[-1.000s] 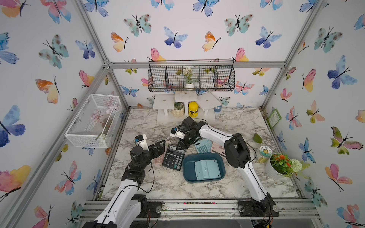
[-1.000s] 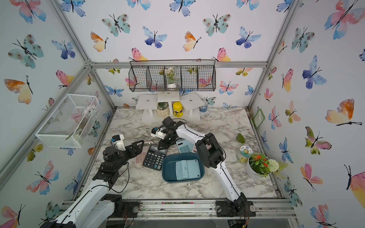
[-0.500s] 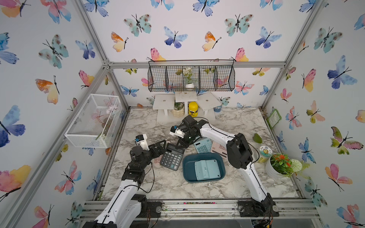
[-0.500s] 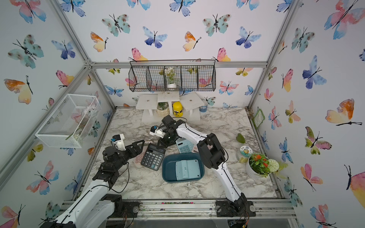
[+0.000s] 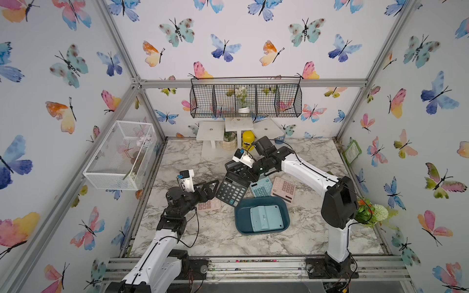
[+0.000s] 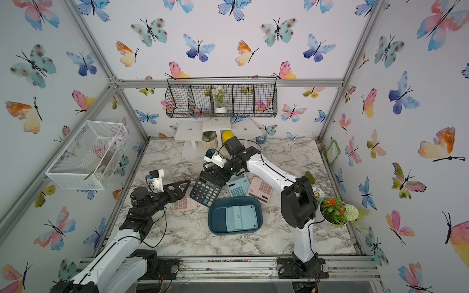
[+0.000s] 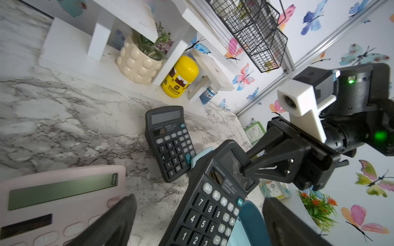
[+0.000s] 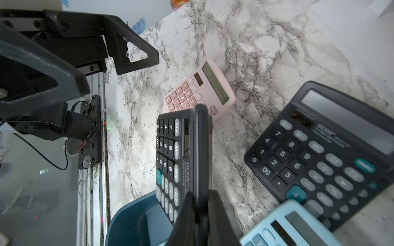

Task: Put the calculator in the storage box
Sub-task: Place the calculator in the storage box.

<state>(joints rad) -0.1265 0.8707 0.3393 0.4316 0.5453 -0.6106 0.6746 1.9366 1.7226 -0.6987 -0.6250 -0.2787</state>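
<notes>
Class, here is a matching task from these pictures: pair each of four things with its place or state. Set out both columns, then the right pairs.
Column one:
1 yellow jar
2 storage box
3 left fingers
4 right fingers

Column two:
A open, holding nothing
B clamped on a black calculator
C at the back, beside the white shelf
D contains a pale blue calculator

Pairs: 1-C; 2-D; 3-A; 4-B

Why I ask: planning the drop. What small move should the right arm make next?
Probably carry the black calculator, clamped at its display end in the right gripper, sideways over the storage box: it hangs tilted with its lower edge near the rim, and bare floor shows beside the light blue calculator inside.
</notes>
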